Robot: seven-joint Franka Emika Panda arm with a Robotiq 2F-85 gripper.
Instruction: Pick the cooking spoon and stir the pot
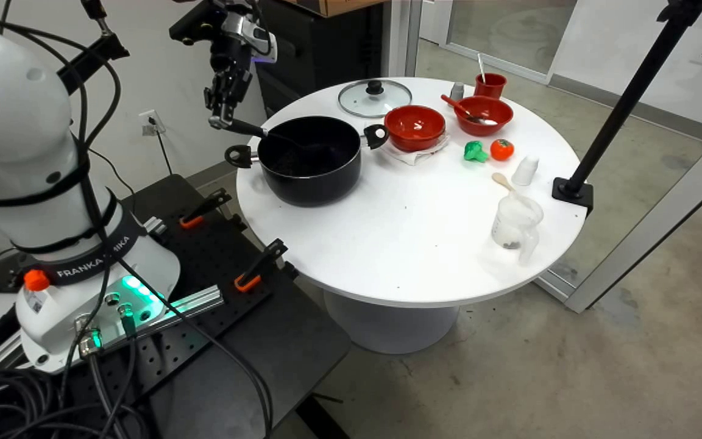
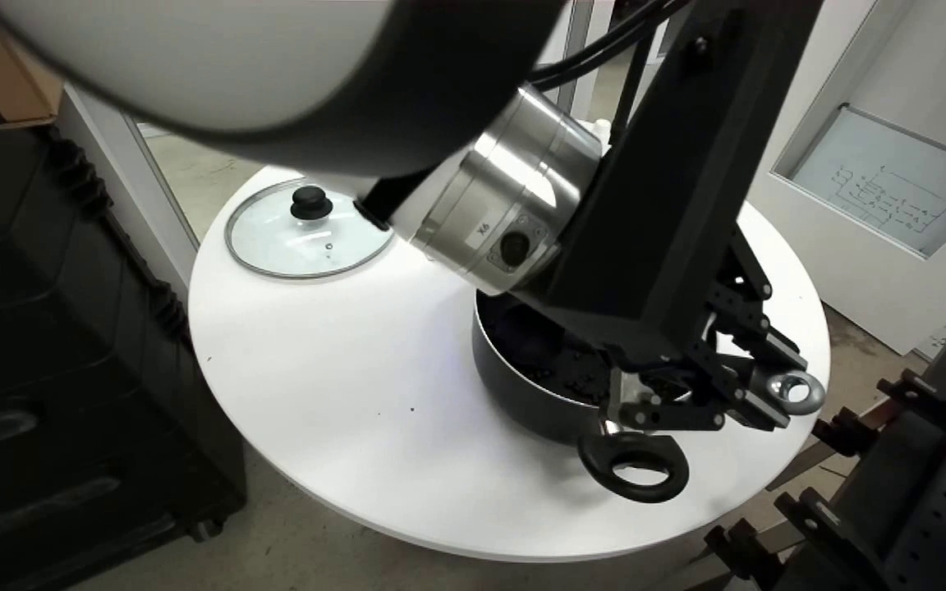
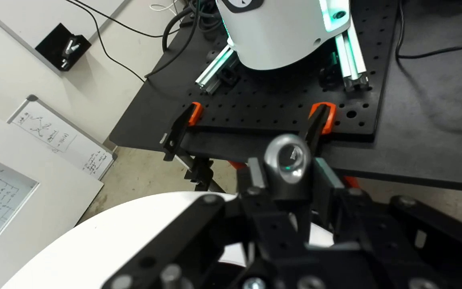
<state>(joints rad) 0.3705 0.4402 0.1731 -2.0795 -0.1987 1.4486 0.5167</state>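
- The cooking spoon (image 1: pixel 248 127) slants over the rim of the black pot (image 1: pixel 313 189), its lower end inside; we judge this slope lets the head sweep the bottom.
- Our jaws grasp the spoon near its ringed end (image 3: pixel 293 186), outside the pot and above its rim, probably to gain reach.
- The glass lid (image 1: pixel 357 100) lies on the bench (image 1: pixel 412 244), apart from the pot, which leaves the mouth open for stirring.
- A red bowl (image 1: pixel 415 139) on a cloth (image 1: pixel 413 158) stands just beside the pot's side handle (image 1: pixel 374 139); should stirring shift the pot, we might bump it.
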